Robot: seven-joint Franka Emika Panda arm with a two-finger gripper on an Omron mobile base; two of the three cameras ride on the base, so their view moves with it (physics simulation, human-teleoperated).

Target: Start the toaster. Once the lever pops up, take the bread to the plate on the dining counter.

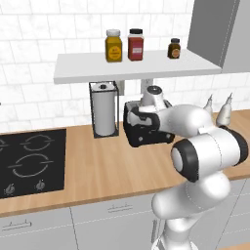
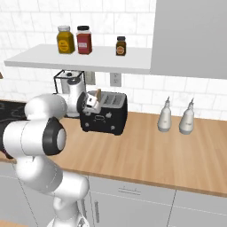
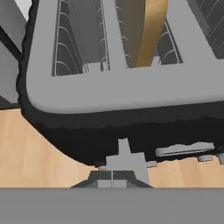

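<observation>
The black toaster [image 2: 107,116] stands on the wooden counter by the wall, also seen past my arm in the left base view [image 1: 146,136]. A tan slice of bread [image 2: 98,94] stands on edge in one of its slots [image 3: 148,30]. My gripper [image 3: 112,183] is shut with nothing between its fingers. It sits at the toaster's left end [image 2: 89,111], up near the top edge. A small grey tab, apparently the lever [image 3: 124,151], sticks out of the dark side just beyond the fingertips. The plate and the dining counter are out of view.
A wire-framed paper-towel roll [image 1: 104,114] stands just left of the toaster. A black hob [image 1: 30,161] lies further left. Two pale bottles [image 2: 175,116] stand to the right. A shelf [image 1: 132,68] with three jars hangs close above the toaster.
</observation>
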